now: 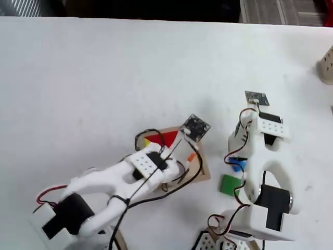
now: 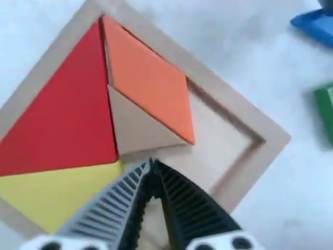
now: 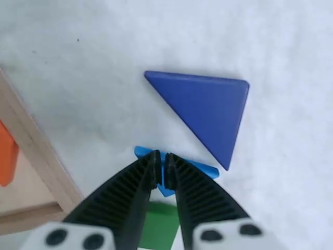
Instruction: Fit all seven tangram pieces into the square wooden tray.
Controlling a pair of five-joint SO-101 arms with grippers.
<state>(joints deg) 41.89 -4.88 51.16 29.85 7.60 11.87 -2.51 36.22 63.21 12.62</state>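
Observation:
The square wooden tray (image 2: pixel 260 139) holds a red triangle (image 2: pixel 62 114), an orange parallelogram (image 2: pixel 151 78), a yellow triangle (image 2: pixel 47 195) and a tan triangle (image 2: pixel 136 127). My left gripper (image 2: pixel 152 165) hangs shut over the tray's bare corner, holding nothing. In the high view this arm covers much of the tray (image 1: pixel 204 174). My right gripper (image 3: pixel 161 161) is beside the tray, shut on a small light blue piece (image 3: pixel 205 170). A dark blue triangle (image 3: pixel 205 107) lies flat just beyond it. A green piece (image 3: pixel 161 224) sits under the fingers, and it lies right of the tray (image 1: pixel 230 185).
White tabletop surrounds the tray, with wide free room at the back and left. A perforated tan object (image 1: pixel 326 65) stands at the far right edge. The arm bases and cables crowd the front edge.

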